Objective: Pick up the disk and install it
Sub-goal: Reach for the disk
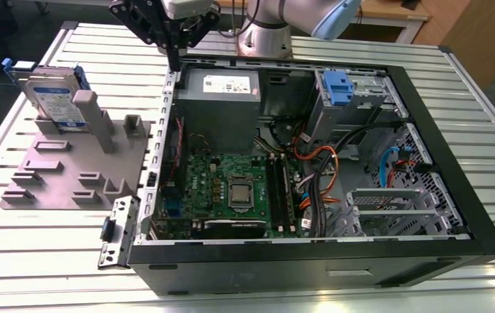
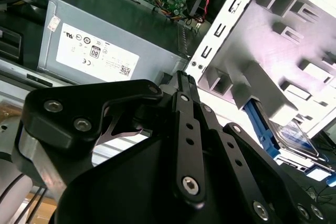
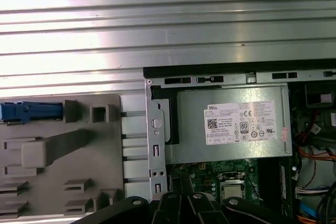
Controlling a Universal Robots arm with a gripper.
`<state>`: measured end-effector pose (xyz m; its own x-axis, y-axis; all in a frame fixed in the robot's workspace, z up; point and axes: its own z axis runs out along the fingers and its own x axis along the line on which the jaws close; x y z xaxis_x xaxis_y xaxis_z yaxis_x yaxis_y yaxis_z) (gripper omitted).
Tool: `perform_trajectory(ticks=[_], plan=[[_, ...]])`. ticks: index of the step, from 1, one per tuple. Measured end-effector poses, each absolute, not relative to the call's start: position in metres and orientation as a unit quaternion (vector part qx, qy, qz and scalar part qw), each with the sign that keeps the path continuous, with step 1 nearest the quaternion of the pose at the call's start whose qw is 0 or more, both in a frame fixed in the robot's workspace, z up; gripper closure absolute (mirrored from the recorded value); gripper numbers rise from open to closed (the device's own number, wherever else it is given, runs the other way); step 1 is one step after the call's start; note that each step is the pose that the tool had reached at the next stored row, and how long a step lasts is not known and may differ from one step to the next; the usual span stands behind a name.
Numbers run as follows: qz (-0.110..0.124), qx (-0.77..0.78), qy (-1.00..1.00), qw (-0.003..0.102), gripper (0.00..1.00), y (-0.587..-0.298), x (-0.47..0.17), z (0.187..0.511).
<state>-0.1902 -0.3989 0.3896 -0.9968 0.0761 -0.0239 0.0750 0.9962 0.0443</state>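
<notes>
The disk [image 1: 54, 98] stands upright on edge in a slot of the grey holder [image 1: 64, 173] at the exterior view's left, a silver drive with a white-and-blue label in a blue bracket. In the second wrist view the disk [image 2: 295, 136] lies beyond the holder's posts, and in the first wrist view its blue edge [image 3: 31, 112] shows from above. My gripper [image 1: 175, 60] hangs over the case's back left corner, to the right of the disk and apart from it. Its fingers [image 2: 182, 80] are pressed together, shut on nothing.
The open black computer case [image 1: 460, 202] lies on the slatted metal table [image 1: 38, 261]. Inside are the grey power supply [image 1: 221, 98], the motherboard [image 1: 229, 189], cables, and a grey drive cage with a blue tab [image 1: 338, 88]. The arm's base [image 1: 265, 32] stands behind.
</notes>
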Motion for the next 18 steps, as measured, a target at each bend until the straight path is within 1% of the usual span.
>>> perform_trajectory(ticks=[18], plan=[[0.022,0.038,0.999,0.013,0.89,-0.3989,-0.2003,0.3885]])
